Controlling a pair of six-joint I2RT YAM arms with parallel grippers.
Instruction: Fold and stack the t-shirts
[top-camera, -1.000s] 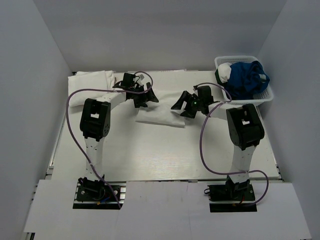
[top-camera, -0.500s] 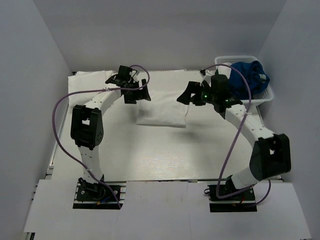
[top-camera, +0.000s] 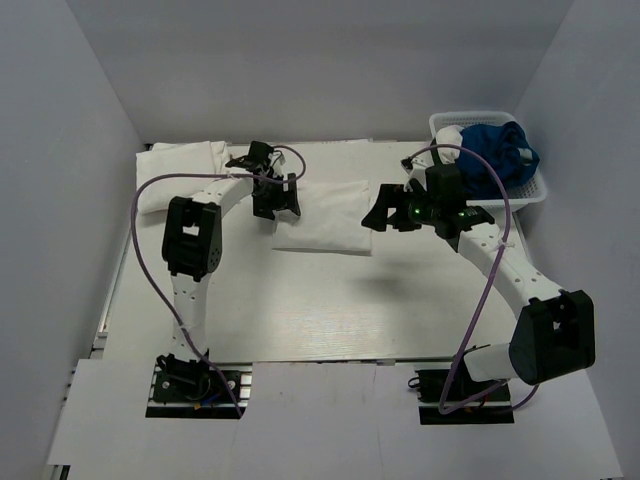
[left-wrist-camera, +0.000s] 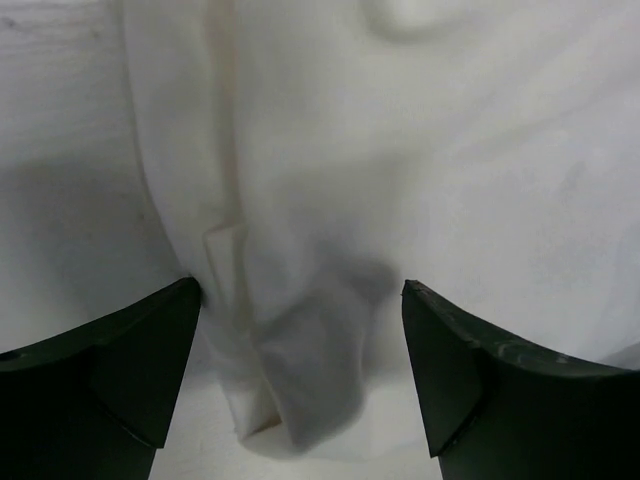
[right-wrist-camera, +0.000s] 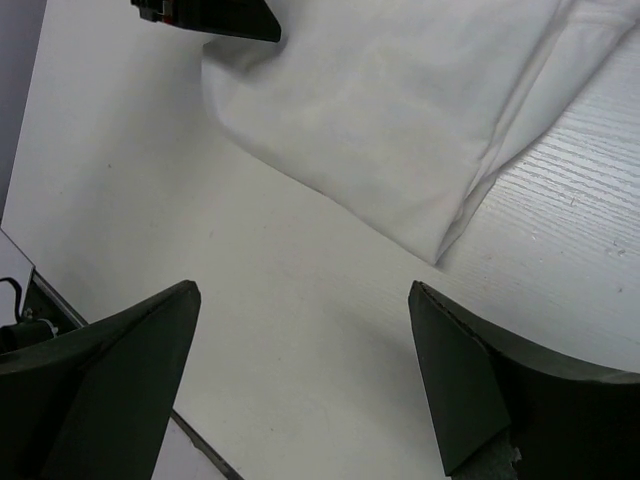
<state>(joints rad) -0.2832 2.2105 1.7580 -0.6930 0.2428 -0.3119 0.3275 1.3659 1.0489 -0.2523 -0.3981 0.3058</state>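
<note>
A folded white t-shirt (top-camera: 325, 220) lies flat mid-table. My left gripper (top-camera: 278, 200) hovers at its left edge, jaws wide. In the left wrist view the left gripper (left-wrist-camera: 300, 290) is open, and a folded corner of the t-shirt (left-wrist-camera: 300, 370) lies loose between its fingers. My right gripper (top-camera: 378, 215) hangs open at the shirt's right edge. In the right wrist view the right gripper (right-wrist-camera: 305, 290) frames only bare table, with the t-shirt (right-wrist-camera: 390, 100) lying beyond its tips. A pile of folded white t-shirts (top-camera: 180, 165) sits at the back left.
A white lattice basket (top-camera: 475, 116) at the back right holds a blue cloth (top-camera: 495, 155) and a white bundle (top-camera: 452, 140). The white table (top-camera: 320, 300) is walled on three sides. Purple cables loop off both arms.
The left gripper shifted to the shirt's left edge, and the right lifted up beside its right edge. The right arm's elbow swung out to the right.
</note>
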